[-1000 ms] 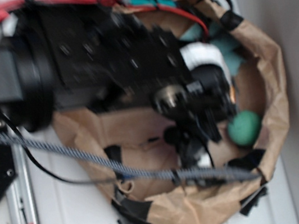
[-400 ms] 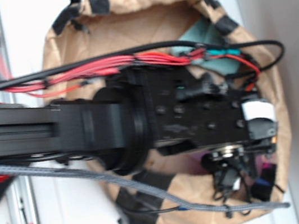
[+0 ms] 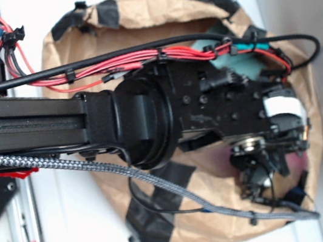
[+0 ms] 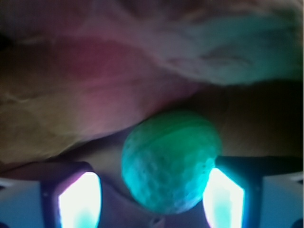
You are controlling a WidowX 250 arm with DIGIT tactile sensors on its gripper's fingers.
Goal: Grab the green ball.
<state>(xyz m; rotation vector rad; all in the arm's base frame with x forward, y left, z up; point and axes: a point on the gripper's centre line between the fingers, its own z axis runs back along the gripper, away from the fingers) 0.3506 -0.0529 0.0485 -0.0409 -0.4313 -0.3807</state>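
Green, brown, black and red

Matte green ball; glowing pale cyan-white fingers; brown paper bag patched with black tape; black arm; red wires; teal cloth.

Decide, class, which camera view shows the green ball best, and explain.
The wrist view: the green ball fills the frame's centre between the two fingers. In the exterior view the arm covers it, so it is not visible.
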